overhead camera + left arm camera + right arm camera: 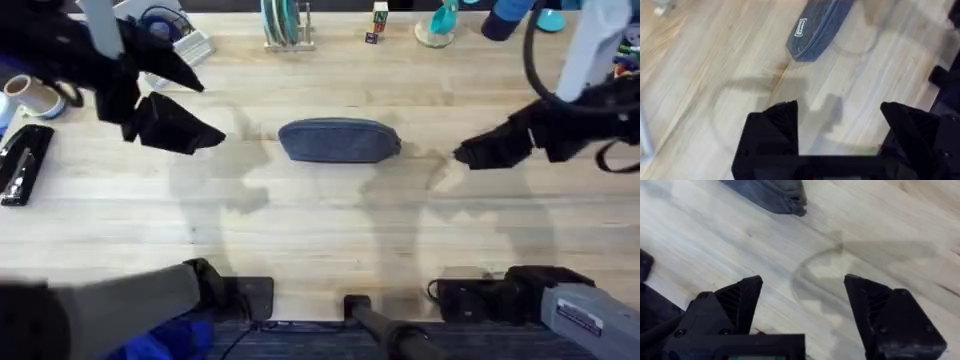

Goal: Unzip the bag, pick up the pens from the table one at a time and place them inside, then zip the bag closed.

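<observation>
Since no pens show on the table (330, 230) and the pencil pouch (339, 140) at centre looks zipped, I'd judge the task near done, retreat next. Left gripper (185, 135) hangs at its 9 o'clock, right gripper (470, 153) at 3 o'clock, both jaws open, empty, apart from it.

Your overhead view is evenly and brightly lit. Soft grey shadows of both arms fall on the bench (320, 215), spreading toward the near edge, so your light sits high. No glare on the wood. The pouch (339, 140) reads sharp overhead; the raised arms at the upper corners smear dark. In your left wrist view the bench grain streaks with motion blur.
</observation>
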### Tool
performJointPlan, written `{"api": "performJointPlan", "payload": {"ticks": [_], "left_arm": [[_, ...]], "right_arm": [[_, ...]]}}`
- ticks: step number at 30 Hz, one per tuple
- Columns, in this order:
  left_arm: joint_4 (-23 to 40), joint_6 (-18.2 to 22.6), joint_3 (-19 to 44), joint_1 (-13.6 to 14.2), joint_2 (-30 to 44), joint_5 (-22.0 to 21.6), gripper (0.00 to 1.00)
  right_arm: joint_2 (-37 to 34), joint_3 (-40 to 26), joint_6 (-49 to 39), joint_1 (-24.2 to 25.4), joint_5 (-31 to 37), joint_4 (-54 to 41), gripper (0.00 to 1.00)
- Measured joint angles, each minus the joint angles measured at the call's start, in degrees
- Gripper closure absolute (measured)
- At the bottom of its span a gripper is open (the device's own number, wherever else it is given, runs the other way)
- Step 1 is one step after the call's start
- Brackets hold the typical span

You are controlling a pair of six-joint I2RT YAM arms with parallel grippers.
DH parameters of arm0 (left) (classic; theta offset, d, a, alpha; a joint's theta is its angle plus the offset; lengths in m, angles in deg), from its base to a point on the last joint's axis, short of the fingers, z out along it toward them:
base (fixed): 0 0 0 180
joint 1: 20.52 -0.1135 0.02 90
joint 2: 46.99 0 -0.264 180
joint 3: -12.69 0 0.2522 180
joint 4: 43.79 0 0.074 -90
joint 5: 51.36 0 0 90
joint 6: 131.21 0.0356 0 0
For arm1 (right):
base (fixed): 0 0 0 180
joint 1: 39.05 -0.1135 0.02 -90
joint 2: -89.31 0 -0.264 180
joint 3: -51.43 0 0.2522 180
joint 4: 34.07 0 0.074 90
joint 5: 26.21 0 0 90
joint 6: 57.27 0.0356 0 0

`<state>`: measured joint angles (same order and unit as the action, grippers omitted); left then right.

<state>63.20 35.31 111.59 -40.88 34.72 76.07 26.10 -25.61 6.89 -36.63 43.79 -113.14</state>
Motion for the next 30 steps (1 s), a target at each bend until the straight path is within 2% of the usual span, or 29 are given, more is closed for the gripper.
{"api": "performJointPlan", "payload": {"ticks": [4,7,19,25,30], "left_arm": [[1.67,-5.18,0.0,0.0,-5.64,-1.29,0.002],[3.6,-7.18,0.0,0.0,-9.3,-1.62,0.002],[3.63,-16.83,0.0,0.0,-24.01,-2.35,0.006],[3.63,-19.63,0.0,0.0,-29.46,-2.37,0.005],[3.63,-20.48,0.0,0.0,-30.88,-2.38,0.006]], "right_arm": [[4.24,0.0,1.33,0.0,1.85,-2.39,0.005],[7.69,-0.04,1.79,0.0,3.08,-4.41,0.005],[17.87,-4.56,1.86,0.0,5.96,-7.72,0.005],[18.54,-6.8,1.86,0.0,6.32,-9.65,0.005],[18.53,-6.97,1.86,0.0,6.34,-9.73,0.005]]}}
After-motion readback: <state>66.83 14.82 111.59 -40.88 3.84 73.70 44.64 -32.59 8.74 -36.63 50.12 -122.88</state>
